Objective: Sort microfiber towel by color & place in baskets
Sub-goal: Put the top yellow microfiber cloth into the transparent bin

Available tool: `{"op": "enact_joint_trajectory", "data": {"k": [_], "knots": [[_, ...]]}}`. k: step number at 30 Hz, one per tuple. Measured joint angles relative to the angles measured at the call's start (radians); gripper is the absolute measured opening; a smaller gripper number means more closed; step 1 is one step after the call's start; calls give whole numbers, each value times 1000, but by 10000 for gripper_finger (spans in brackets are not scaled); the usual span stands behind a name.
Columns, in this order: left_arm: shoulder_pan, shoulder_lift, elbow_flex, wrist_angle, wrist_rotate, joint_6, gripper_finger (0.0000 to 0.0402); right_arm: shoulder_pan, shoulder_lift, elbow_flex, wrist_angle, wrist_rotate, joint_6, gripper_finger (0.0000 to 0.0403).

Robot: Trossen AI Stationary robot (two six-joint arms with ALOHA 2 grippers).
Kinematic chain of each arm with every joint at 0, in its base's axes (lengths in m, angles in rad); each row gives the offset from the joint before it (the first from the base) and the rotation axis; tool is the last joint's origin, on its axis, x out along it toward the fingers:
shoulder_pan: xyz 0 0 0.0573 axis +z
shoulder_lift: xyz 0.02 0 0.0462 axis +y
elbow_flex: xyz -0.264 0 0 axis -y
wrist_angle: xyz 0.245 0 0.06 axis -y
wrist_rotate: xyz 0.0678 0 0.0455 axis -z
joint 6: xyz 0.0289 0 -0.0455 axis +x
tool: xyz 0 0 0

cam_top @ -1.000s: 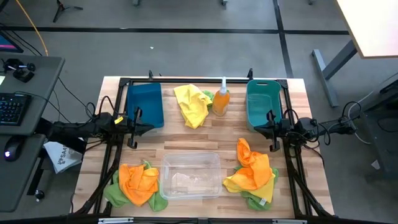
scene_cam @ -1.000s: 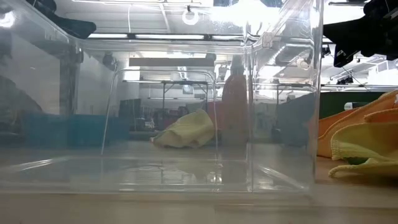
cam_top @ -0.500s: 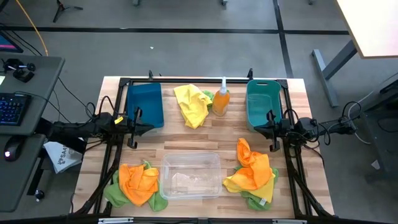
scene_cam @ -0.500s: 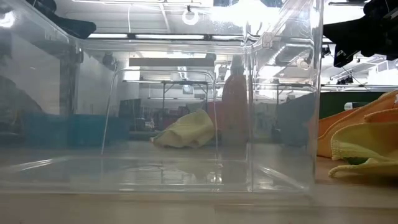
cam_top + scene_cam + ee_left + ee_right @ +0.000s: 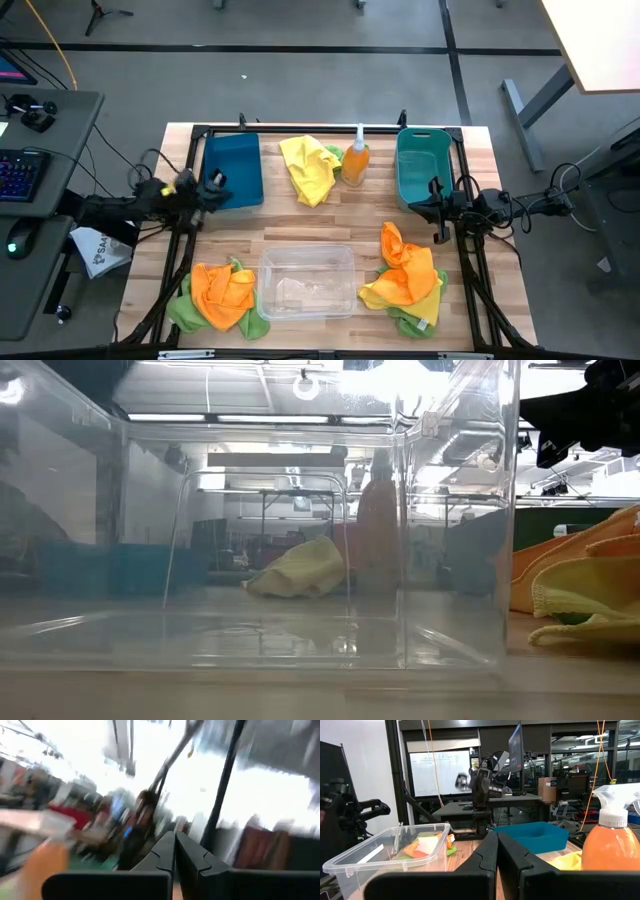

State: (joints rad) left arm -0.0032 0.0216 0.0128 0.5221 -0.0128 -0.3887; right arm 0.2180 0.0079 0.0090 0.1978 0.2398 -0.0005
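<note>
Three heaps of microfiber towels lie on the table. Orange lies over lime green (image 5: 225,295) at the near left. Orange and yellow lie over green (image 5: 407,277) at the near right. Yellow lies over green (image 5: 308,168) at the far middle. The dark blue basket (image 5: 232,168) stands far left, the teal basket (image 5: 422,165) far right and the clear basket (image 5: 306,282) near the middle. My left gripper (image 5: 210,185), shut (image 5: 175,842), hovers beside the blue basket. My right gripper (image 5: 425,207), shut (image 5: 497,837), waits near the teal basket. Neither touches anything.
An orange spray bottle (image 5: 356,160) with a white nozzle stands between the yellow towel and the teal basket. A black frame (image 5: 300,129) runs along the table's far edge and sides. Bare wood (image 5: 320,225) lies in the table's middle. A desk with a keyboard (image 5: 20,175) stands to the left.
My left arm has swung toward the table's left edge and turned. It shows blurred in the high view and at the top left of the low view. The right arm, the towels and the baskets have stayed where they were.
</note>
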Motion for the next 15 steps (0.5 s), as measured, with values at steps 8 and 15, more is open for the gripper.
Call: {"op": "enact_joint_trajectory", "data": {"k": [8,15], "knots": [[3,173,175,59,-217,-164,5,0,0,0,-2,0,0,0],[36,661,659,-455,-234,62,72,0,0,0,-9,0,0,0]]}}
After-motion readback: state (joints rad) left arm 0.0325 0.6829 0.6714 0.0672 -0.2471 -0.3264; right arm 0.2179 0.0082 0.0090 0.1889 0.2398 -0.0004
